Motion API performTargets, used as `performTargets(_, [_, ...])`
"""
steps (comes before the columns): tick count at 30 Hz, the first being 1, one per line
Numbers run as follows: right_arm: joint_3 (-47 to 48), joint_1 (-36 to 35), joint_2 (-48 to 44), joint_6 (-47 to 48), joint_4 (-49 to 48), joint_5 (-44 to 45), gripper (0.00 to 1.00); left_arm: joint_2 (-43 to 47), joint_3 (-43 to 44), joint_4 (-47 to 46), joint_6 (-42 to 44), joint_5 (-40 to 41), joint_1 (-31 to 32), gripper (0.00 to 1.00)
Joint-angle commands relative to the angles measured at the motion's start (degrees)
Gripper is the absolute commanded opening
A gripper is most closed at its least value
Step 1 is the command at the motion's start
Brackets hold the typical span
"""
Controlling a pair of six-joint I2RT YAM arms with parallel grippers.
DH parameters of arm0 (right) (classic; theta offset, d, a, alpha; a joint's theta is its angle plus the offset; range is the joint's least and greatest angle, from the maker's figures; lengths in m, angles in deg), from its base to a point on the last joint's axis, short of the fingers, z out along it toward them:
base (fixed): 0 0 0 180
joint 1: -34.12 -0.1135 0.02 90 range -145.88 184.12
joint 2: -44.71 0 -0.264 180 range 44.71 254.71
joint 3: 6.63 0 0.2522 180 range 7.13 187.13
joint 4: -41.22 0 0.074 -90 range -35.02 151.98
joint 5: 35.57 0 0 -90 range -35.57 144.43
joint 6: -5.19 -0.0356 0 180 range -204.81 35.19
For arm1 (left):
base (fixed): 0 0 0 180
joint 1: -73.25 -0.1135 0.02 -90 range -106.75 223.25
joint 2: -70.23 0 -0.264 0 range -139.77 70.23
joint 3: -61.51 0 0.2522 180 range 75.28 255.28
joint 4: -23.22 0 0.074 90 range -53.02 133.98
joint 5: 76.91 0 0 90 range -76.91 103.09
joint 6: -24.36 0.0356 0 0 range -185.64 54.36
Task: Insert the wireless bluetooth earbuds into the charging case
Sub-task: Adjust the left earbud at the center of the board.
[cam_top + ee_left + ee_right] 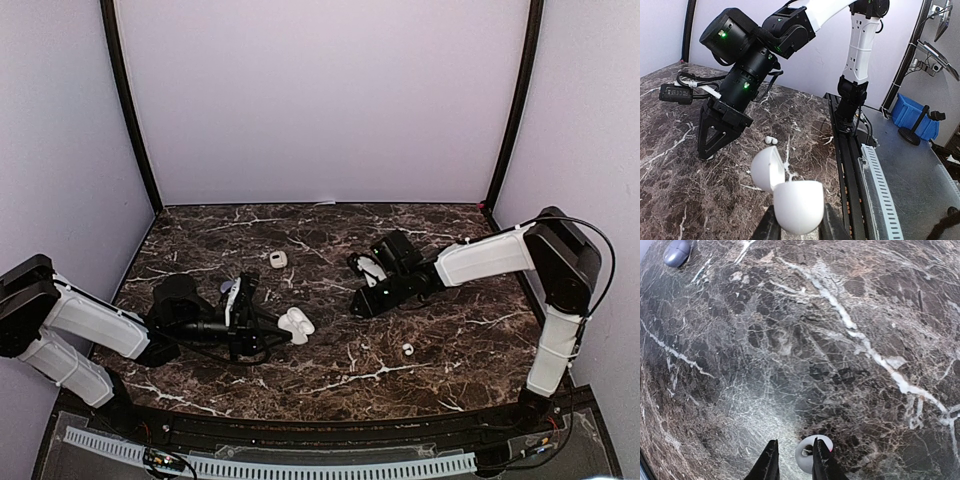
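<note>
Clamping charging case (799, 207) in left gripper (798, 229), lid hanging open toward partner arm, likely presenting sockets for loading | right gripper (795, 441) is hovering low beyond case, jaws slightly parted at one earbud (804, 456), grasp cannot be told | second earbud (771, 140) is lying loose beyond case lid

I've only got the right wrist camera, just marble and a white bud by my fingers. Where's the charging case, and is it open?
Observer: The charging case is clamped in the left fingers, off the marble, its lid flipped open.
Operator: Any other bud lying loose?
Observer: Yes, one earbud lies alone on the table, right of centre.
</note>
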Motion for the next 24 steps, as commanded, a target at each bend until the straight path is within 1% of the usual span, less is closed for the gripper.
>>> performTargets(1, [0.8, -0.1, -0.1, 0.2, 2.9, 3.3, 0.25, 1.7, 0.8, 0.2, 0.6, -0.2, -0.3, 0.18])
performTargets(6, [0.8, 0.0, -0.7, 0.9, 4.2, 5.3, 0.25, 1.9, 1.0, 0.7, 0.9, -0.1, -0.3, 0.18])
performTargets(12, [1.0, 0.1, -1.4, 1.2, 5.3, 7.2, 0.22, 1.6, 1.4, 0.9, 1.0, -0.2, -0.3, 0.18])
performTargets(18, [0.9, 0.1, -2.3, 1.3, 5.6, 8.1, 0.16, 1.5, 1.6, 1.1, 1.2, -0.2, -0.3, 0.18])
performTargets(21, [1.1, 0.1, -2.6, 1.3, 5.6, 8.1, 0.12, 1.4, 1.6, 1.2, 1.1, -0.3, -0.3, 0.18])
performTargets(23, [0.9, 0.1, -2.6, 1.4, 5.6, 7.8, 0.12, 1.4, 1.6, 1.2, 1.0, -0.3, -0.3, 0.18])
performTargets(24, [0.9, 0.1, -2.8, 1.4, 5.4, 7.7, 0.14, 1.3, 1.6, 1.1, 1.0, -0.4, -0.3, 0.18])
